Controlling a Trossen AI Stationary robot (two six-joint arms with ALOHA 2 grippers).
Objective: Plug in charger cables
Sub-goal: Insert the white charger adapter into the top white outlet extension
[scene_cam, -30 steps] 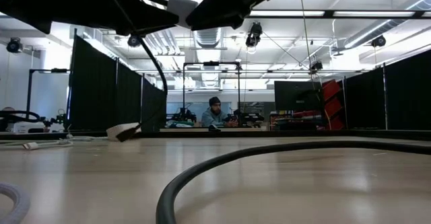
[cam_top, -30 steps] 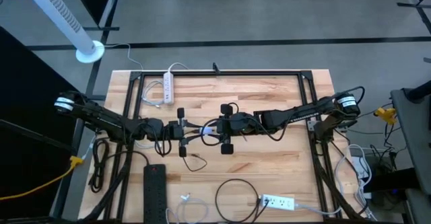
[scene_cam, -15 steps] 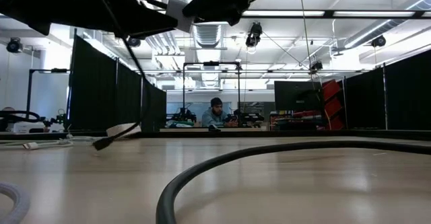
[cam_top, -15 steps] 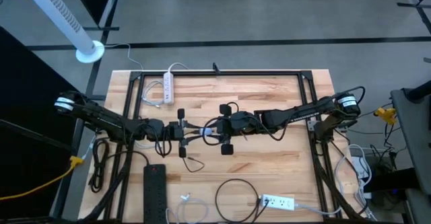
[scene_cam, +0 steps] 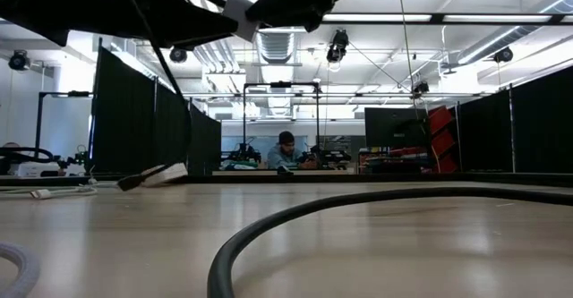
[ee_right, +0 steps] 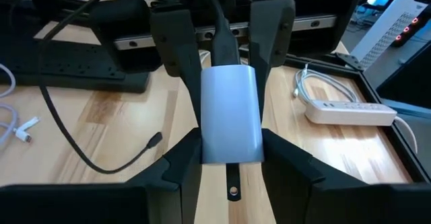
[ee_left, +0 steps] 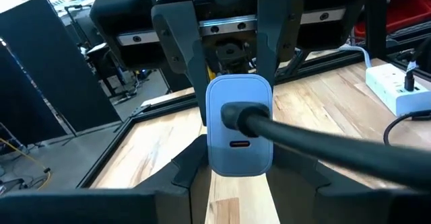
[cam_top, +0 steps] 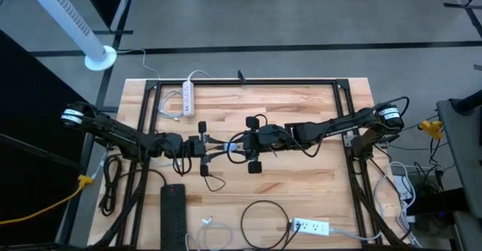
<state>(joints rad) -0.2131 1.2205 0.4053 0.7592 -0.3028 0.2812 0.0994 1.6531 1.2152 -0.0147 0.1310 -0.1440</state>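
Observation:
A pale blue charger block (cam_top: 234, 146) hangs above the table's middle between my left gripper (cam_top: 224, 148) and my right gripper (cam_top: 242, 145); both are shut on it. A black charger cable (ee_left: 316, 146) is plugged into the upper port of the block's face (ee_left: 239, 126). This cable droops toward the table, its free plug end (ee_right: 155, 140) hanging in the air. Other charger cables lie loose on the table: a black loop (cam_top: 263, 215) and a white one (cam_top: 207, 222) near the front, and a white one (cam_top: 172, 105) at the far left. My left gripper pinches the block's two side faces (ee_left: 209, 150) at its port end, coming level from the table's left. The block is lifted clear. The plugged cable runs out past one finger. My right gripper pinches the same block by its side faces (ee_right: 205, 143) at the end away from the ports, level from the table's right, fingers lying along the block. The block hangs clear of the table between the two grippers.
A white power strip (cam_top: 188, 96) lies at the far left, a black one (cam_top: 173, 206) at the near left and another white one (cam_top: 310, 226) at the near right. A black frame (cam_top: 248, 81) rims the table. A person sits in the room beyond (scene_cam: 286, 150).
The black cable's free end has swung left above the table, and the hanging loop has swung with it. Both grippers have stayed almost where they were, with the block between them.

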